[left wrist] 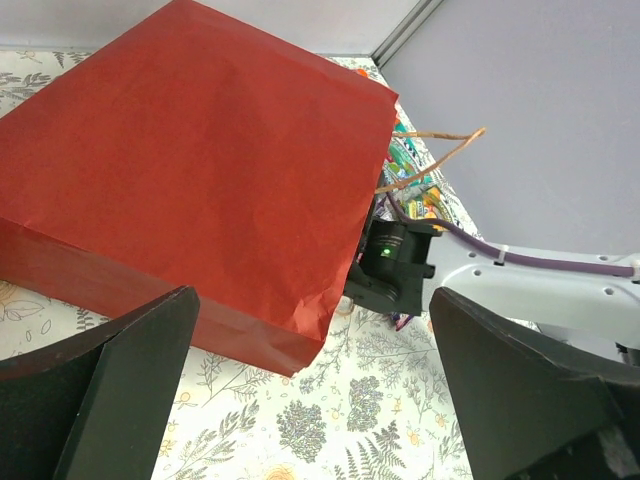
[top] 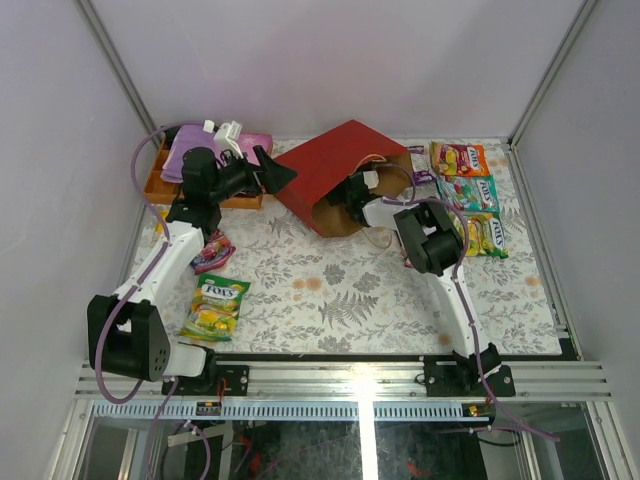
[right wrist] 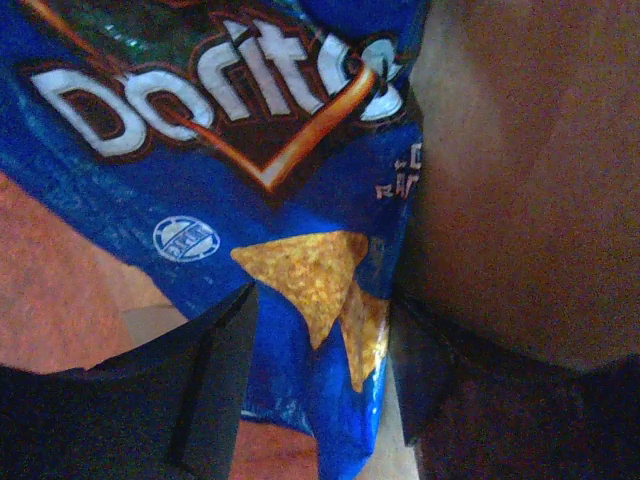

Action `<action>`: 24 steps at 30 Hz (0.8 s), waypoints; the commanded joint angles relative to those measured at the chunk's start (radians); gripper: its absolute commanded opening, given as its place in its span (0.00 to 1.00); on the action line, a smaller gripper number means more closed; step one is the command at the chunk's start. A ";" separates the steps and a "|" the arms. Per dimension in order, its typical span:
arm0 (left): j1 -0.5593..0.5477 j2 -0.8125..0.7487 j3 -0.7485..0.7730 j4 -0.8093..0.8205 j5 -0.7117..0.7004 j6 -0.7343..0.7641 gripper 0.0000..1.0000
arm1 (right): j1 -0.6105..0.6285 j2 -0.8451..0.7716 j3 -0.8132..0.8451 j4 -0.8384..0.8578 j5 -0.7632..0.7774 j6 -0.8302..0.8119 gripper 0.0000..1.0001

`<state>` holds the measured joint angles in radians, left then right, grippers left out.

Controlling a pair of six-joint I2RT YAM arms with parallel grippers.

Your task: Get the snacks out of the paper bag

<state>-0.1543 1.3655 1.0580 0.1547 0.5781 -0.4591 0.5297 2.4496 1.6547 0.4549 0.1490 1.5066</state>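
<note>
The red paper bag (top: 335, 165) lies on its side, its brown mouth facing the near right; it fills the left wrist view (left wrist: 200, 170), beige handles (left wrist: 430, 150) sticking out. My right gripper (top: 350, 195) reaches into the mouth. In the right wrist view it (right wrist: 320, 390) is closing on the lower edge of the blue Doritos bag (right wrist: 230, 160) inside the bag. My left gripper (top: 278, 176) is open and empty (left wrist: 315, 400), just beside the bag's left bottom corner. Orange (top: 458, 158), green (top: 470, 192) and yellow (top: 485, 232) Fox's packs lie at the right.
An orange tray (top: 160, 185) with a pink-purple cloth (top: 200, 150) stands at the back left. A purple packet (top: 212, 250) and a green-yellow Fox's pack (top: 215, 305) lie by the left arm. Walls enclose the table's left, back and right.
</note>
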 commanded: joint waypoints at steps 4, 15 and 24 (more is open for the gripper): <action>0.019 0.002 0.010 -0.014 -0.014 0.009 1.00 | 0.003 0.105 0.100 -0.018 0.029 -0.037 0.21; 0.021 0.016 0.025 -0.055 -0.099 0.006 1.00 | 0.027 -0.296 -0.323 0.146 0.052 -0.164 0.00; 0.020 0.056 0.048 -0.076 -0.110 -0.020 1.00 | 0.108 -0.743 -0.662 0.087 0.180 -0.317 0.00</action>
<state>-0.1371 1.4101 1.0660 0.0872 0.4870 -0.4633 0.5858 1.8778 1.0561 0.5224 0.2241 1.2984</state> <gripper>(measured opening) 0.997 0.011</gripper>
